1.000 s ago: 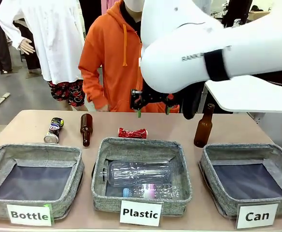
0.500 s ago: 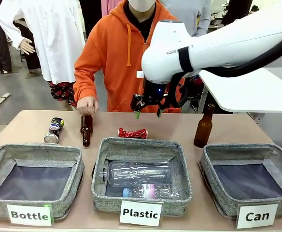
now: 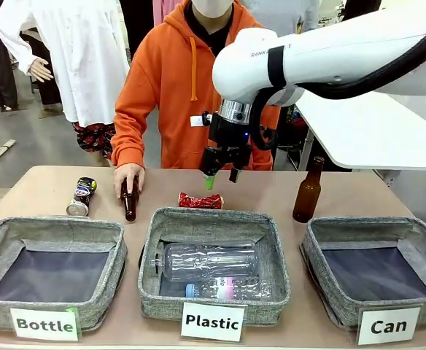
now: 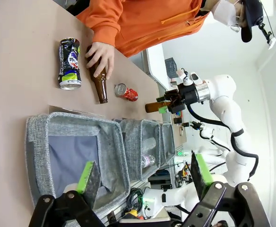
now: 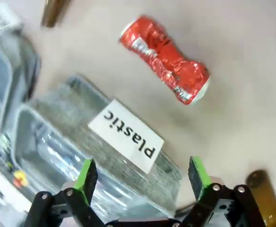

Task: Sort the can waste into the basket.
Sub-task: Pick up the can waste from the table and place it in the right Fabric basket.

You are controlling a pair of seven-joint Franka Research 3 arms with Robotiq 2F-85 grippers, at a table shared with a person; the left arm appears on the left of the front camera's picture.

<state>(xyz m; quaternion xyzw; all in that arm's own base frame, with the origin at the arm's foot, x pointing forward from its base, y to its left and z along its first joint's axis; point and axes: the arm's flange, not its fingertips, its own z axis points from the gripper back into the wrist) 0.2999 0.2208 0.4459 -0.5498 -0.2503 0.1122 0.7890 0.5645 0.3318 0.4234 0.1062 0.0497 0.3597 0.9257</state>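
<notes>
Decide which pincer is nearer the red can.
Right. The right pincer hangs open close above the red can. The left pincer is open off to the left of the Bottle basket, well away from the can.

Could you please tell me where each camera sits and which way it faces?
Front: fixed on the robot's side, facing the person across the table; the open right claw hangs above the red can.
Left wrist: rolled sideways, looking along the open left claw across the Bottle basket to the person's hand.
Right wrist: looking down past its claw at the red can and Plastic card.
Shared: all three show the red can.
</notes>
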